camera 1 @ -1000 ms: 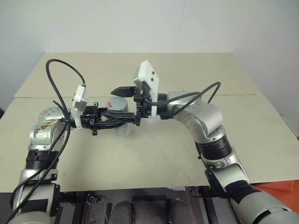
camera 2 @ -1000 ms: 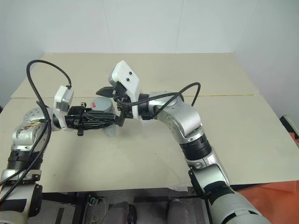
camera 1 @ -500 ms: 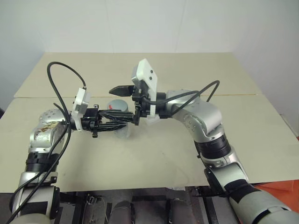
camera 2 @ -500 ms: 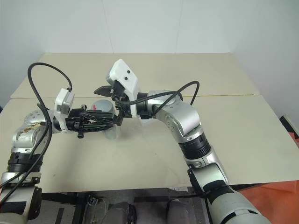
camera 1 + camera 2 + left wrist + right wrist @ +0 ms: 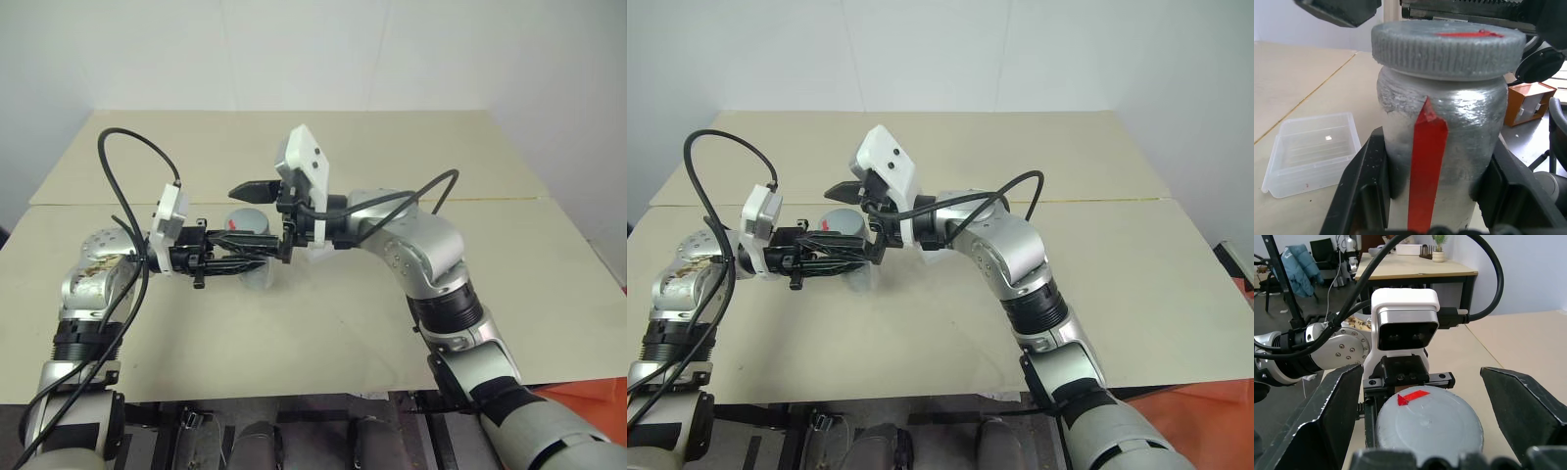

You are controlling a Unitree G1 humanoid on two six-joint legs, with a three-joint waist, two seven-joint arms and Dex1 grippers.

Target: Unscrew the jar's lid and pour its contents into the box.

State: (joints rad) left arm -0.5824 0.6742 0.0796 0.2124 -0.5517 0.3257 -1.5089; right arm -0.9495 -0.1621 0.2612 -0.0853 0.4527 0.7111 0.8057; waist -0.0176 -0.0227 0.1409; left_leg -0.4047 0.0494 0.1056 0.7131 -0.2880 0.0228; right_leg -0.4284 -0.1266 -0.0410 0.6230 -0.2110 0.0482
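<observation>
Above the table (image 5: 323,323), the left gripper (image 5: 1432,191) clamps the jar (image 5: 1442,132) upright to steady it, while the right gripper (image 5: 1432,396) straddles the lid (image 5: 1429,423) with fingers apart, seemingly not yet touching, the box (image 5: 1312,152) waiting on the table below.

You have bare worktop (image 5: 392,323) on most sides of the raised jar (image 5: 1442,132). Around its lid (image 5: 1429,426), the right end effector (image 5: 1430,401) leaves gaps beside both spread fingers. The box (image 5: 1310,152) sits low alongside, apart.
</observation>
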